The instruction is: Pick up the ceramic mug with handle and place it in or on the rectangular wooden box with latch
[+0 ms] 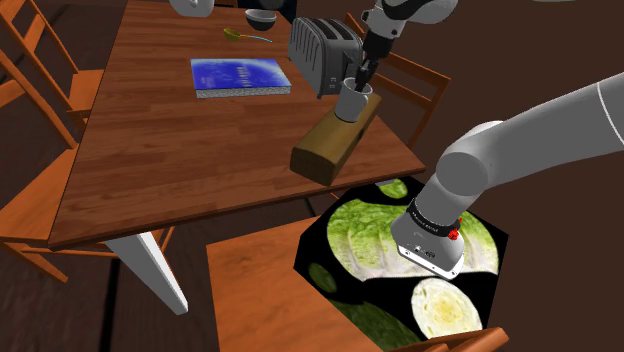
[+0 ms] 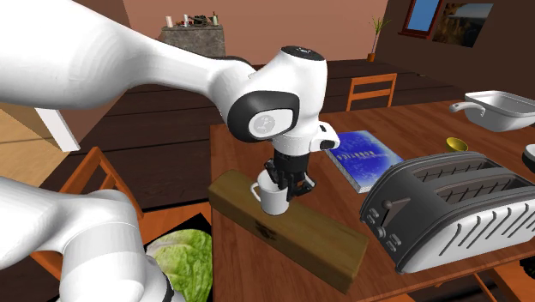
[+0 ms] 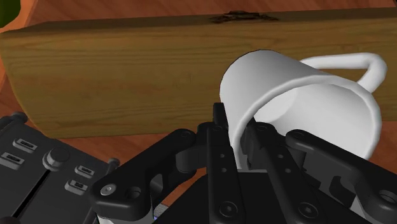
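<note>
- Fingers (image 3: pixel 219 140) are clasping the white mug (image 3: pixel 305 114) by its wall at the lower middle of the wrist view, one finger pressing outside the rim and the other inside.
- At the lower left of the shoulder view, a wooden chair (image 1: pixel 25 215) is standing against the brown wooden desk (image 1: pixel 150 160).
- Left of centre in the upper part of that view, a blue book (image 1: pixel 240 76) is lying flat on the desk, well apart from the box.
- Near the centre, the rectangular wooden box (image 1: pixel 330 140) is lying on the desk close to its right edge, slanting from the middle up toward the right.
- Just above the box, at the upper centre, a grey and black toaster (image 1: pixel 322 50) is standing on the desk.
- Right of the toaster, the mug is hanging upright in the fingers over the box's upper-right end; I cannot tell whether its base is touching the lid.
- In the second exterior view the mug is showing over the box's left end, left of centre, with its handle pointing left.
- At the right of the shoulder view, the white arm (image 1: pixel 520 130) is reaching up and right from its stand (image 1: pixel 400 260), which is wearing a leafy green pattern at the lower right.
</note>
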Motion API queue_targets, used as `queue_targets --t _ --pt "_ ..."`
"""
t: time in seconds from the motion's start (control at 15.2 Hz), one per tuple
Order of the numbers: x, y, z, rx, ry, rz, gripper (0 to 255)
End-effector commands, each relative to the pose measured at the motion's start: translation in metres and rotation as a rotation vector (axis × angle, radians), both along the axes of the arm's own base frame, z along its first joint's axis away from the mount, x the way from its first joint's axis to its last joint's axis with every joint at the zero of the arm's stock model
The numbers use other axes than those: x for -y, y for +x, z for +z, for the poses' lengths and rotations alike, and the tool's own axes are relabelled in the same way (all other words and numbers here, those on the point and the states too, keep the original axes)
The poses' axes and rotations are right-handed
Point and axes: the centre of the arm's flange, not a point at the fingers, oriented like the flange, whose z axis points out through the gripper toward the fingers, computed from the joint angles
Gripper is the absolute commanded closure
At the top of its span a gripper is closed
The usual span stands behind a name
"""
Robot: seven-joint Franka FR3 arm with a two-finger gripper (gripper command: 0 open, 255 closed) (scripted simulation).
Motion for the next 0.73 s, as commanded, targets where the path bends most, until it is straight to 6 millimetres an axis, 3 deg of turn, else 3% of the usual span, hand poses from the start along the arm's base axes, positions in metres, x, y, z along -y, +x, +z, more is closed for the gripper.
queue_targets --t 0.0,0.13,0.2,0.53,0.66 --pt "0.000 0.000 0.000 0.000 0.000 0.000 255" --pt "0.000 0.000 0.000 0.000 0.000 0.000 255" --pt "0.000 0.000 0.000 0.000 0.000 0.000 0" --pt "0.000 0.000 0.000 0.000 0.000 0.000 0" --pt "0.002 -0.002 0.026 0.000 0.000 0.000 0"
